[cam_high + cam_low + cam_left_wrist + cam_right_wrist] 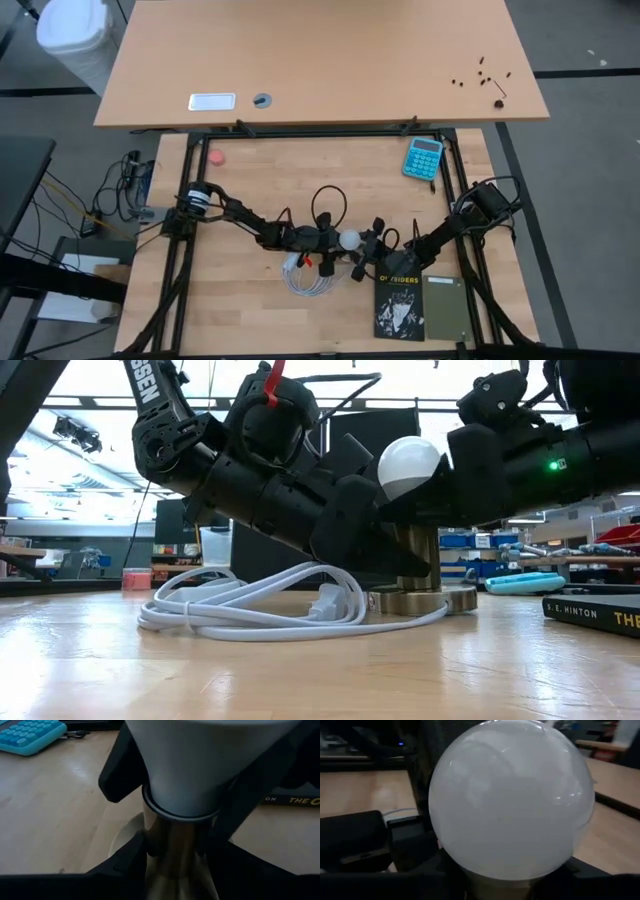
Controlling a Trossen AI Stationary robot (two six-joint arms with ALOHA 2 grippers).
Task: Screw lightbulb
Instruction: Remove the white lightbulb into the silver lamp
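The white lightbulb [349, 239] stands upright on a brass-coloured socket [420, 560], whose round base [425, 600] rests on the wooden table. My left gripper [333, 241] reaches in from the left and is shut on the socket's stem, below the bulb. My right gripper [363, 244] reaches in from the right and is shut on the bulb just under its globe [510, 800]. The bulb's screw base is hidden inside the socket's top. My left gripper pinches the socket's upright brass stem [175, 852] between its two fingers [132, 857], roughly level, from the table's left. The socket stands upright with its base on the table. My right gripper holds the bulb's tapered white neck [155, 780] between its two fingers [117, 775], just above the socket's rim. The fingers come roughly level from the table's right. The bulb stands upright, its lower end in the socket's top.
A coiled white cable [315, 277] with a plug [330, 603] lies near the socket. A black book [400, 303] and a grey-green booklet [444, 308] lie at the near right, and a blue calculator [423, 157] at the far right. A pink object [215, 157] lies far left.
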